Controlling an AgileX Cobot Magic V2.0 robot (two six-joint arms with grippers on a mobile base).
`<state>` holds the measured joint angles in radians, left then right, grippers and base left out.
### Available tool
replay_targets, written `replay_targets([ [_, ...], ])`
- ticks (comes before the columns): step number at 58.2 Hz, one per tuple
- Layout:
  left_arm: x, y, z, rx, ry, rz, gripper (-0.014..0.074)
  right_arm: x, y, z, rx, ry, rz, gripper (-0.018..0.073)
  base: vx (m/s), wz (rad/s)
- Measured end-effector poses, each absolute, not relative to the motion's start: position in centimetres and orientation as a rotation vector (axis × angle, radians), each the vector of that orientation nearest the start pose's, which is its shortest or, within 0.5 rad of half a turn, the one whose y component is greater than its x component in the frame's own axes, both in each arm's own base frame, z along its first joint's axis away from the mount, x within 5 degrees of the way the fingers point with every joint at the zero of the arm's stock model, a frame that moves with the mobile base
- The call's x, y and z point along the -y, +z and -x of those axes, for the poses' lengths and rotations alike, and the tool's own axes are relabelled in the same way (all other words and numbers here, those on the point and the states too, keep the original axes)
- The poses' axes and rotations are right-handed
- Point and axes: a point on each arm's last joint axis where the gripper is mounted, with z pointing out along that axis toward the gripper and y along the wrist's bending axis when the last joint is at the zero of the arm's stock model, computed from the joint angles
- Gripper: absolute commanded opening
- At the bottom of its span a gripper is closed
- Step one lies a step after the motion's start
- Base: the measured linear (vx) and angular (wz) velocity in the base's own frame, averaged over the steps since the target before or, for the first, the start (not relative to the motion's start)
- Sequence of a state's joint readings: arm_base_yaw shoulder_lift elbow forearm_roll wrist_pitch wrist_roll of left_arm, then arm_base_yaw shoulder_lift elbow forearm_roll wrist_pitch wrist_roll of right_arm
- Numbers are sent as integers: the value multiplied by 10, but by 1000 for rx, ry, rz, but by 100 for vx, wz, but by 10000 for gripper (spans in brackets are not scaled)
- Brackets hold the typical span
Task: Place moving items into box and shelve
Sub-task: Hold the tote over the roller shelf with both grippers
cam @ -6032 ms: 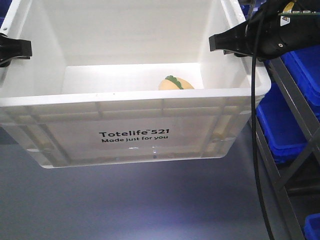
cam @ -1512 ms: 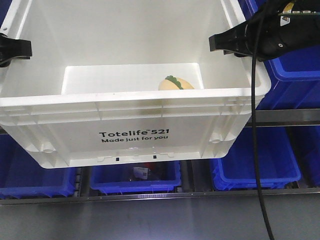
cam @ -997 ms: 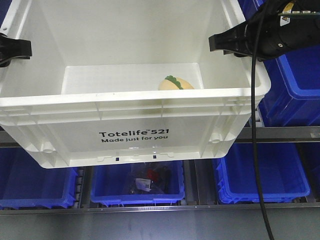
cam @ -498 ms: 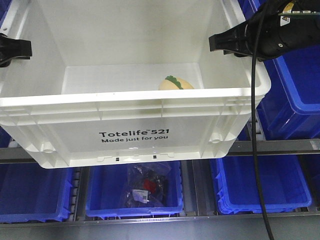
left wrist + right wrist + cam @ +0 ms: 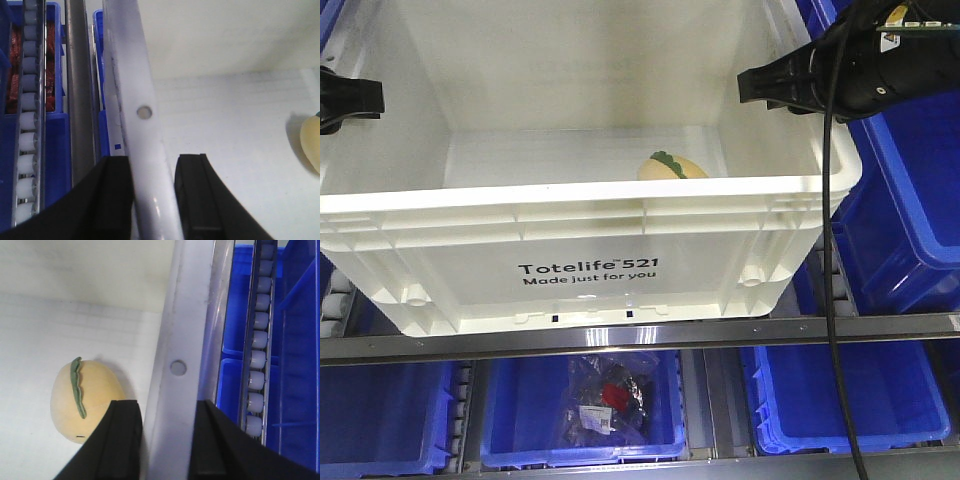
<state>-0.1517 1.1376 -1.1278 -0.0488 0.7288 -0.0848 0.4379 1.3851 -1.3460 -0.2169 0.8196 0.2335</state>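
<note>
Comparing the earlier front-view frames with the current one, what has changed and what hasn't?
The background changed: bare floor gave way to shelving with blue bins, which slid down the view, so the carried box appears to be rising. Left gripper and right gripper stay clamped on its side rims; the plush fruit has not moved.

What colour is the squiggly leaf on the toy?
Green, on the yellow-orange plush fruit; clearest in the right wrist view.

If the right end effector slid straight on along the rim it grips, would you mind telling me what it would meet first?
The right end effector, clamped on the box's rim, would likely follow bare rim past a small hole. Nothing blocks it as far as the wrist view shows; the far corner is out of view.
</note>
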Motion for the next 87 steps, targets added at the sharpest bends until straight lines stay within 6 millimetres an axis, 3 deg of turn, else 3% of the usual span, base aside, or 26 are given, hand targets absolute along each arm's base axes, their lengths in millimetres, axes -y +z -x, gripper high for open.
replay_targets([
  [73,39,382,-234,-2227,-186,-52,56,-115,380,-278,-2298,85,329,110,1,0],
  [87,38,365,-242,-2233,-156,-62,56,-122,361,-293,-2335,73,345,110,0,0],
])
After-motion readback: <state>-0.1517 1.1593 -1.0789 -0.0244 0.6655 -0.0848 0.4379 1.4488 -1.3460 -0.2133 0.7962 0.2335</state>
